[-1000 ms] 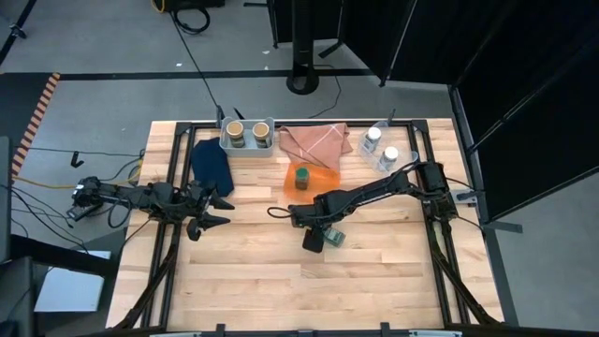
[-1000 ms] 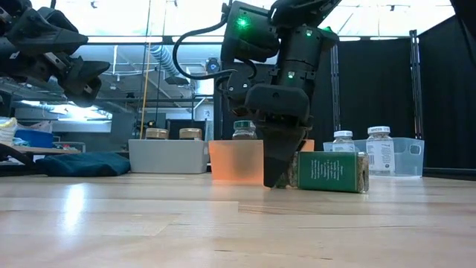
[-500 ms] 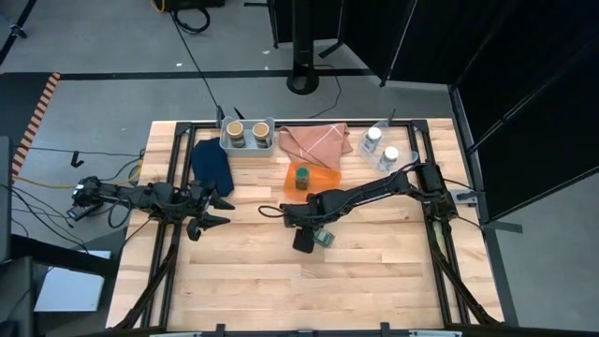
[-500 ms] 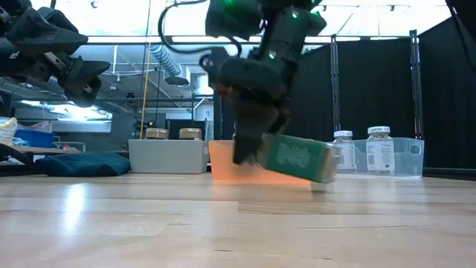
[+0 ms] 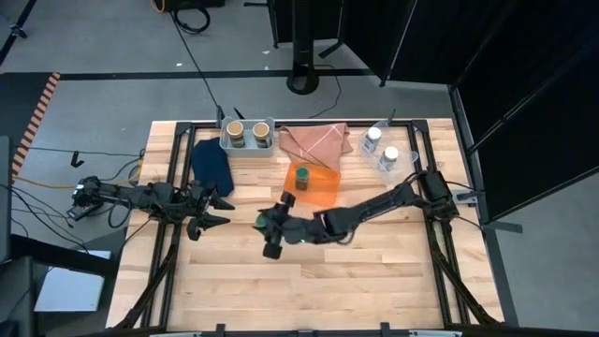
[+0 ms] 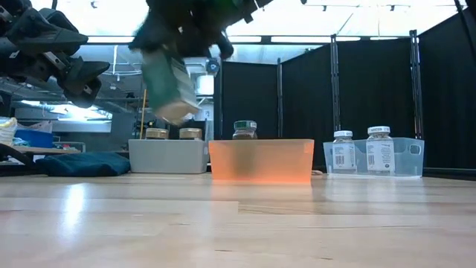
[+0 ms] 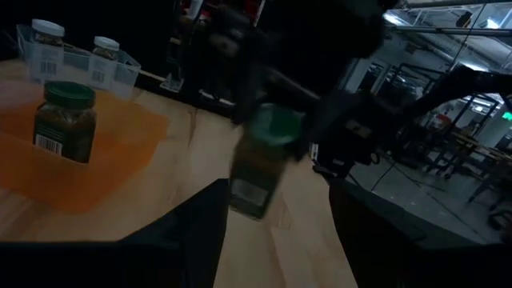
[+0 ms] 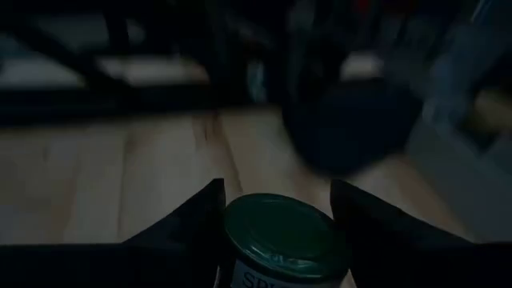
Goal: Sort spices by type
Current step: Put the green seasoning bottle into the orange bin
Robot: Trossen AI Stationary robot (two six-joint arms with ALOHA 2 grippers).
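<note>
- An orange tray (image 5: pixel 323 183) is sitting near the middle of the wooden table (image 5: pixel 374 281).
- A pale grey bin (image 5: pixel 247 147) is resting at the table's far edge.
- A peach checked cloth (image 5: pixel 316 141) is lying crumpled between the grey bin and a clear bin (image 5: pixel 379 161).
- A dark blue cloth (image 5: pixel 211 164) is lying just beside the grey bin.
- Black curtains (image 6: pixel 372 104) are hanging behind the table.
</note>
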